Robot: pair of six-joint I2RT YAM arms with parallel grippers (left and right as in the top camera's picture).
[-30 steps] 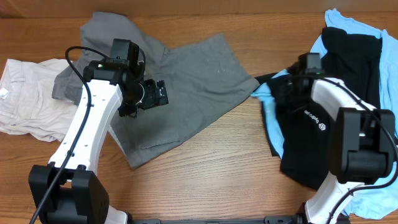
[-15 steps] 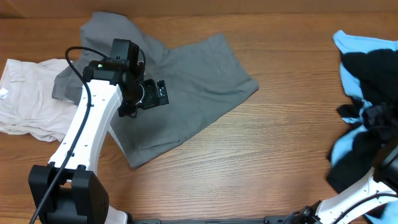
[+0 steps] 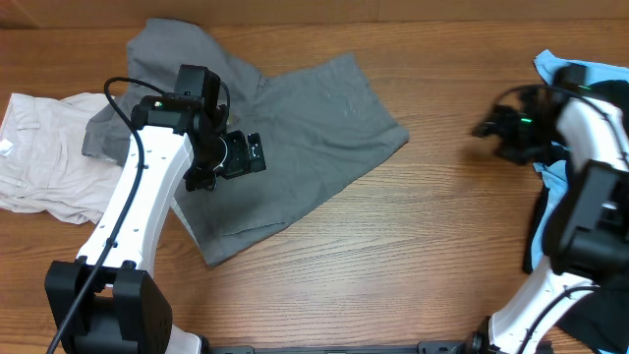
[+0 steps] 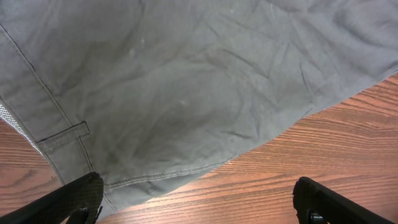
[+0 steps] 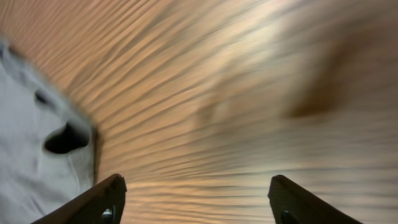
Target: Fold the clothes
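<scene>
The clothes, a pair of grey shorts [image 3: 305,118], lie spread flat on the left half of the wooden table, waistband toward the lower left. My left gripper [image 3: 254,152] hovers over them, open, nothing between its fingers. In the left wrist view the shorts [image 4: 186,93] fill the upper part, their hem running onto bare wood, and the gripper [image 4: 199,205] stands wide with its fingertips [image 4: 81,196] apart. My right gripper [image 3: 488,129] hangs open over bare wood near the right edge. In the blurred right wrist view that gripper [image 5: 199,202] is empty.
A cream garment [image 3: 39,147] lies at the far left, touching the shorts. Light-blue cloth [image 3: 580,71] and black cloth [image 3: 550,221] are bunched at the right edge under the right arm; grey cloth [image 5: 31,143] shows at the left in the right wrist view.
The right arm has swept the black and light-blue garments from centre-right to the right edge and let go; its jaws have opened. The left arm has barely moved.
</scene>
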